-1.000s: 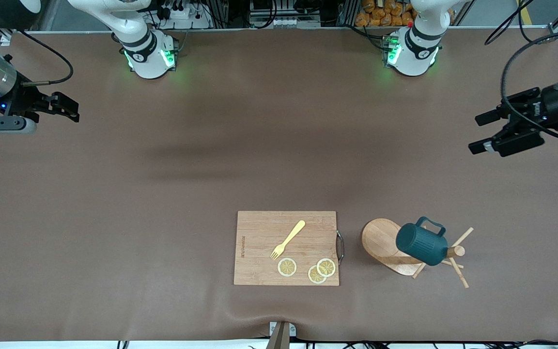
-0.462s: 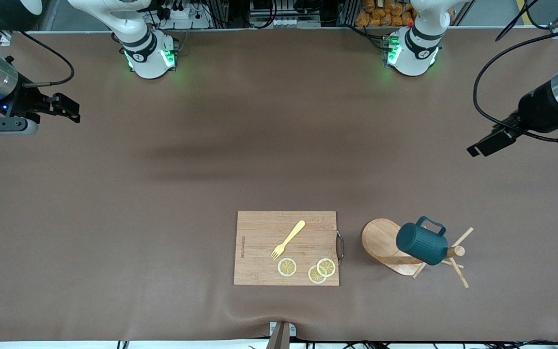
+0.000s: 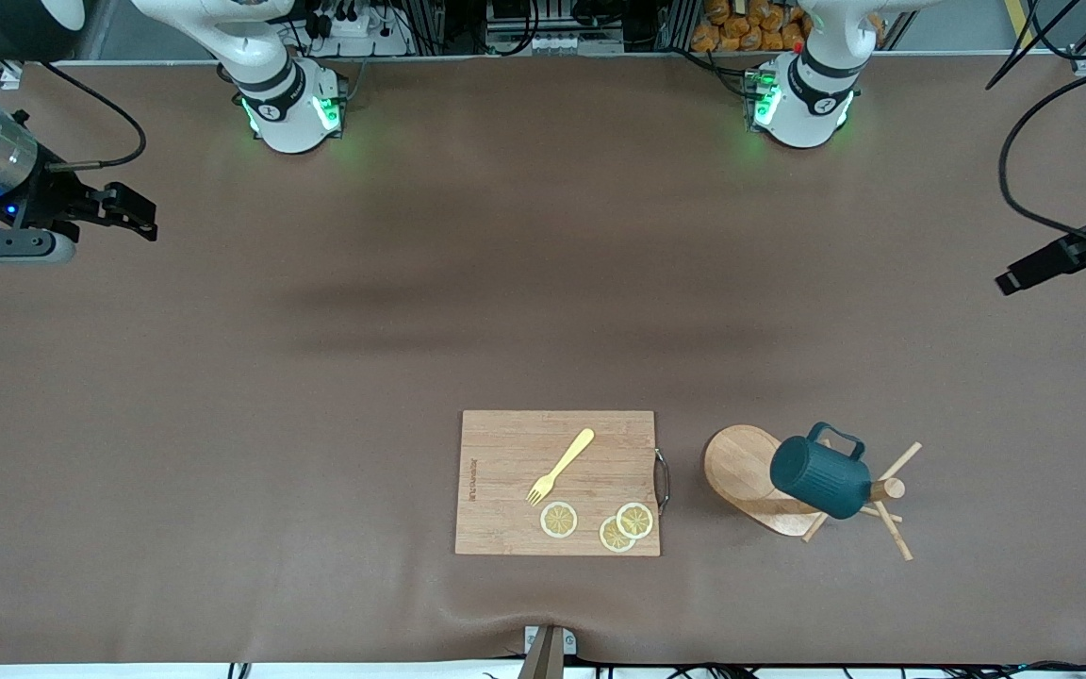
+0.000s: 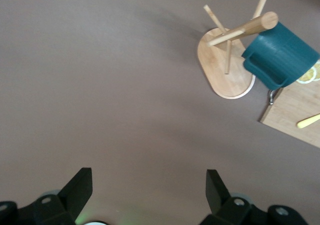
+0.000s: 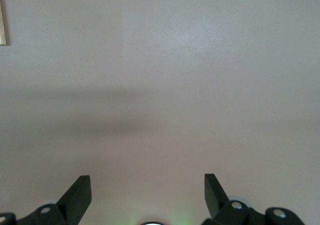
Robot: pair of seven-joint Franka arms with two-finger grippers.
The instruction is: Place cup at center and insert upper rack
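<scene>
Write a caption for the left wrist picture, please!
Open left tool over bare table, cup hanging on upper rack.

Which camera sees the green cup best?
The front view: the whole cup shows, hanging on the wooden mug tree. The left wrist view catches it too, closer up near the picture's edge. The right wrist view shows no cup.

Even overhead light, soft shadows, sharp focus.

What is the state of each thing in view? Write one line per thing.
Cup: hanging on the rack, tilted.
Rack: standing upright on its base, beside the board.
Fork: lying flat on the board.
Lemon slices: three, flat on the board.
Left gripper: open, empty, over bare table.
Right gripper: open, empty, waiting.
</scene>
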